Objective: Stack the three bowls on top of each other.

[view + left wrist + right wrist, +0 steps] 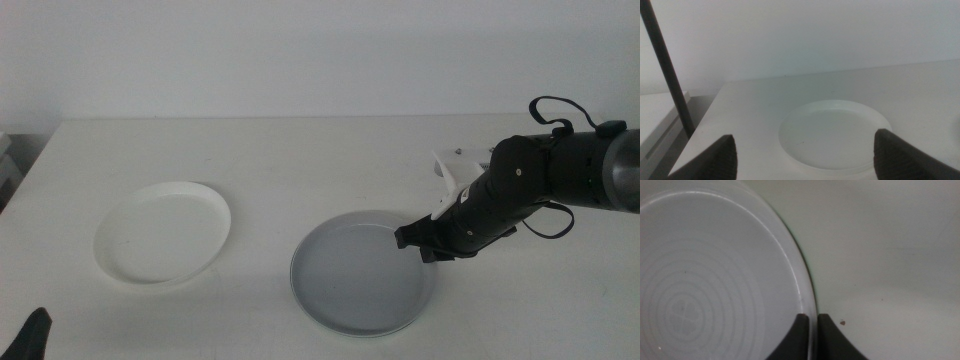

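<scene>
Right hand (428, 243) pinches the grey bowl's (362, 272) rim, near-shut, at its right edge on the tabletop (300, 160). You should let go of the rim and back away to the right. Left hand (805, 155) waits, wide open, empty.

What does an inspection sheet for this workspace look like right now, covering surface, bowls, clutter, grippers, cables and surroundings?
Surface: white table, a few small specks near the grey bowl.
Job's things: white bowl on the left, apart from the grey bowl at centre-right; a pale rim shows beneath the grey bowl; nothing else is visibly stacked.
Clutter: nothing seen.
Grippers: right gripper shut on the grey bowl's rim; left gripper open, waiting at the near-left edge, facing the white bowl.
Cables: black cable loops on the right arm.
Surroundings: plain white wall; dark pole beside the table.
</scene>
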Tool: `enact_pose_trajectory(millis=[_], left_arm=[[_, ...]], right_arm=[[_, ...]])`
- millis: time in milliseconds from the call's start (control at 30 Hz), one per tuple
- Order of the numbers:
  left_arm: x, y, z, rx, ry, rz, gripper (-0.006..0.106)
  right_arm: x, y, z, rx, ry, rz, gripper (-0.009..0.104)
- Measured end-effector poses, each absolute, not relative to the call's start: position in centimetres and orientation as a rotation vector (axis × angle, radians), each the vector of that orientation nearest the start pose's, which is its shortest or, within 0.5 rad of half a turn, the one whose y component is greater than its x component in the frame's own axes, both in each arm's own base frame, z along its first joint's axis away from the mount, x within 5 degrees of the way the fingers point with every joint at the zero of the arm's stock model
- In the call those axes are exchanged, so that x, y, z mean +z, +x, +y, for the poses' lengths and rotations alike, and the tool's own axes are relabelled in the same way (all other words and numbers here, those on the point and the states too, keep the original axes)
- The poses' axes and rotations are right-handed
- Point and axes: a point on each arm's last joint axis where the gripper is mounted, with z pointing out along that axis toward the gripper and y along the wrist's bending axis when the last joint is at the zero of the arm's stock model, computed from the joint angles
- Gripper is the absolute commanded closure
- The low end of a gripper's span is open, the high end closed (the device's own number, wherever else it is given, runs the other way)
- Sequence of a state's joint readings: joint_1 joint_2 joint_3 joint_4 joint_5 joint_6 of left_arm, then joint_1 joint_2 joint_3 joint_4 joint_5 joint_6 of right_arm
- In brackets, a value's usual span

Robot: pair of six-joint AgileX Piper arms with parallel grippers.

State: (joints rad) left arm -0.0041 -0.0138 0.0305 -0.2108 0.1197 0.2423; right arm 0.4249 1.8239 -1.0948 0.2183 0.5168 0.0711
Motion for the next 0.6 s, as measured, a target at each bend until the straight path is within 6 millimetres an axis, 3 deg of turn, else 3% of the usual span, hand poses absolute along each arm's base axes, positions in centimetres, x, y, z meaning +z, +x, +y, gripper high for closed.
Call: enact_pose_trajectory(millis=[200,300,467,600], left_arm=[[19.3,5.7,-0.3,0.002,0.049,1.617,-0.005],[19.3,5.7,-0.3,0.002,0.049,1.617,-0.005],[19.3,5.7,-0.3,0.002,0.049,1.617,-0.005],[19.3,5.7,-0.3,0.002,0.049,1.617,-0.005]], right_arm=[[17.4,32.2,15.8,0.335,-0.306,2.777,0.05],[18.7,32.2,15.8,0.345,-0.327,2.761,0.036],[24.1,30.4,15.1,0.363,-0.451,2.639,0.03],[30.0,27.0,13.7,0.378,-0.544,2.456,0.032]])
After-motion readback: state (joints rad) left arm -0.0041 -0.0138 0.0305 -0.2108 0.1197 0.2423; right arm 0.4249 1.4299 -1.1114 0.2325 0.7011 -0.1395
